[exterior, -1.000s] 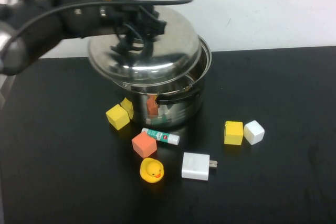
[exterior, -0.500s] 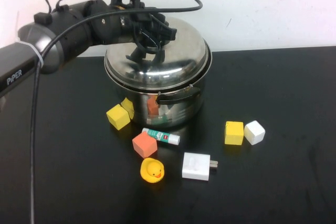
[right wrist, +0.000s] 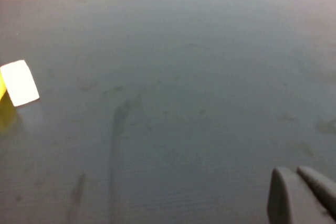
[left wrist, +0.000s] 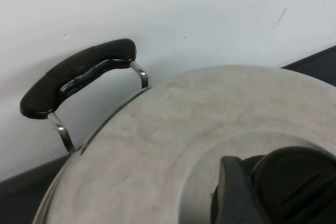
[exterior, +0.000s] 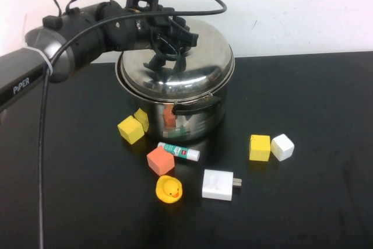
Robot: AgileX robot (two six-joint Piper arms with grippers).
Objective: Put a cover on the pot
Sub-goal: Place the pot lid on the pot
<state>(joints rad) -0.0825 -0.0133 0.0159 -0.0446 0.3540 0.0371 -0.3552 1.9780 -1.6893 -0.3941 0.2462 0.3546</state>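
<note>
The left arm reached in from the left, its left gripper (exterior: pixel 165 48) held high. The right gripper (right wrist: pixel 303 192) had its fingers together, low over the table.

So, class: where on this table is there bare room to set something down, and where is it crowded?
Bare: the black table right of the white cube, and its left side beyond the yellow block. Crowded: in front of the pot, around the duck and charger. The left gripper holds the lid; the right gripper hovers over bare table.
</note>
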